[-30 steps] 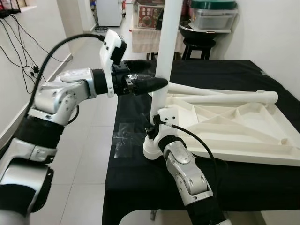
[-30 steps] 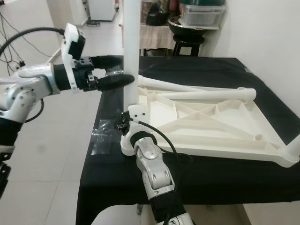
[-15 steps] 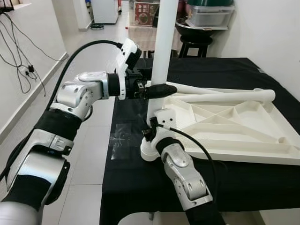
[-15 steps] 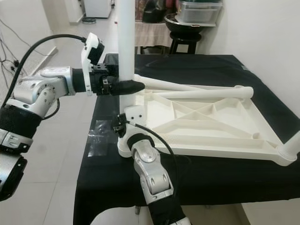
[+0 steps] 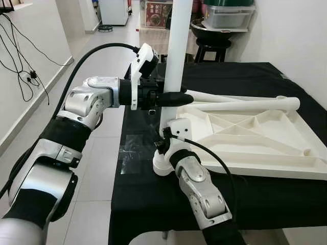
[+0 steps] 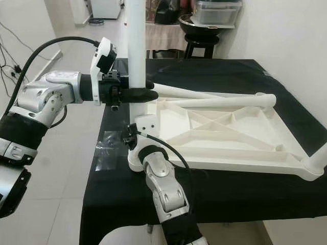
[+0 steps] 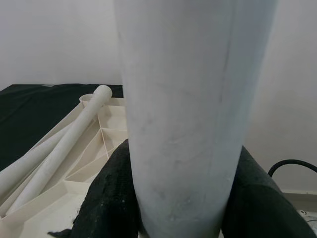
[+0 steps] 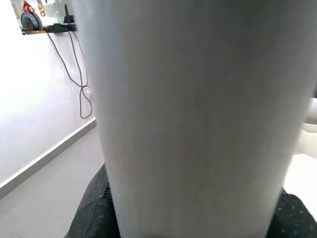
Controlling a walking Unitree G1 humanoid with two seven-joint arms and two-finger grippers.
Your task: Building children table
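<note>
White table leg [image 5: 176, 46], upright in the corner socket of the inverted white tabletop [image 5: 255, 138] on the black-draped table [image 5: 245, 76]; right gripper [image 5: 164, 144] clamped low on it, left gripper [image 5: 171, 98] since resettled squarely around mid-shaft, suggesting seating continues.

A white plastic tabletop [image 5: 255, 138] lies upside down on the black-draped counter [image 5: 153, 204], its ribbed underside facing up. One white leg [image 5: 176, 56] stands upright in the corner socket [image 5: 164, 164], clasped between the left fingers [image 5: 176, 98] partway up and, apparently, by the right fingers low near its base. Two loose white legs [image 5: 240, 105] lie across the tabletop, beyond the left fingers.
</note>
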